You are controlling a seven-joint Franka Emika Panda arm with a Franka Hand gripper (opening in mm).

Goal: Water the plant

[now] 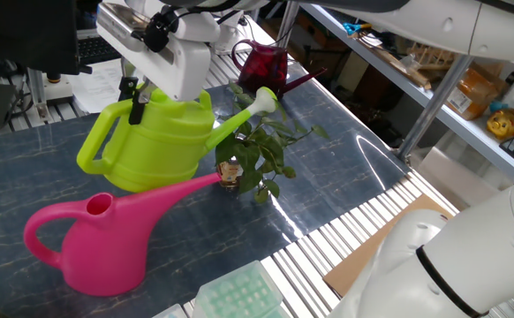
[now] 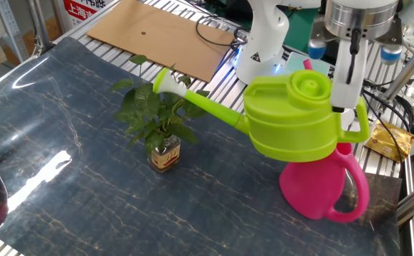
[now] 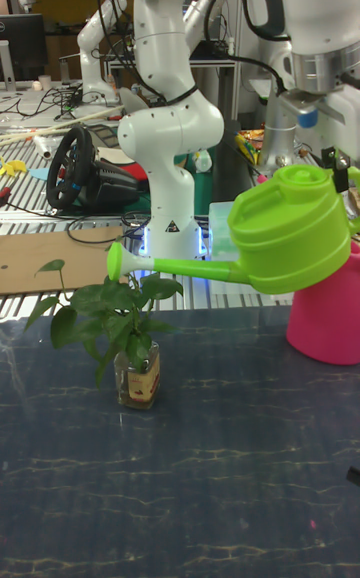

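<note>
The plant (image 1: 255, 152), a leafy sprig in a small brown jar (image 2: 166, 155), stands mid-table; it also shows in the tall fixed view (image 3: 108, 316). A lime-green watering can (image 1: 155, 141) hangs in the air beside it, its body nearly level. Its spout head (image 2: 162, 81) sits just above the leaves. My gripper (image 1: 133, 99) is shut on the can's handle at the end away from the plant. The other fixed view shows the gripper (image 2: 348, 108) above that handle, with the green can (image 2: 292, 121) below it. No water is visible.
A pink watering can (image 1: 98, 238) stands under the green one, its spout tip clear of the jar. A dark red can (image 1: 266, 62) sits behind the plant. A cardboard sheet (image 2: 150, 32), my own arm's base (image 2: 264, 43) and a green tray (image 1: 239, 296) border the table.
</note>
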